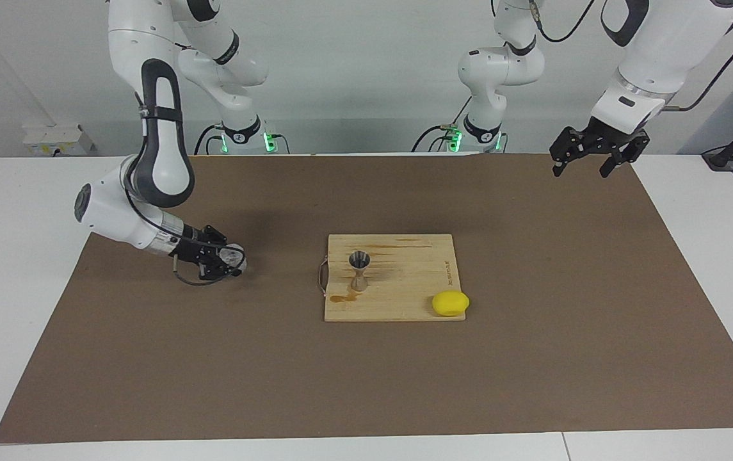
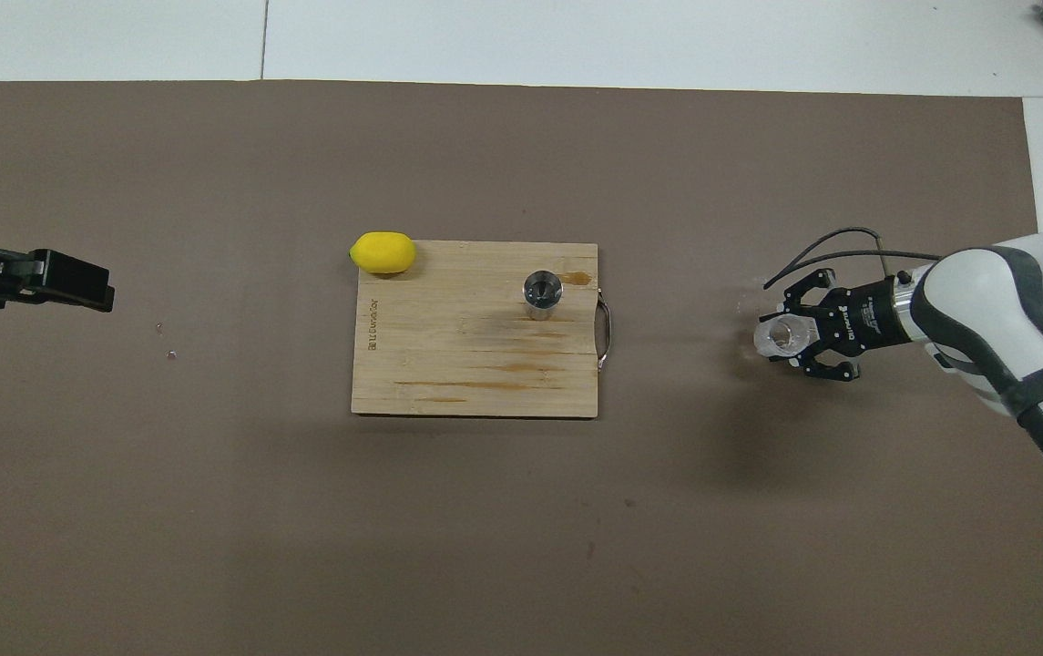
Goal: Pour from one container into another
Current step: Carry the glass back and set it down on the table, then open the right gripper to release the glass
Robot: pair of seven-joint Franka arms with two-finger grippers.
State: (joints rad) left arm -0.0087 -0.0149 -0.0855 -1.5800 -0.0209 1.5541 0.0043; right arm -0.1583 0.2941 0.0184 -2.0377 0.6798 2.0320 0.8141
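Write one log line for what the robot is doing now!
right gripper: shut on clear cup, low over the mat | left gripper: open, waiting | jigger: upright on cutting board

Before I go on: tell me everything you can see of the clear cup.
The clear cup is small, short and see-through, plastic or glass by its look, roughly as wide as tall. The right gripper is shut on it, low over the brown mat toward the right arm's end of the table, apart from the cutting board. Its mouth shows from overhead. Whether it holds liquid or touches the mat cannot be told.
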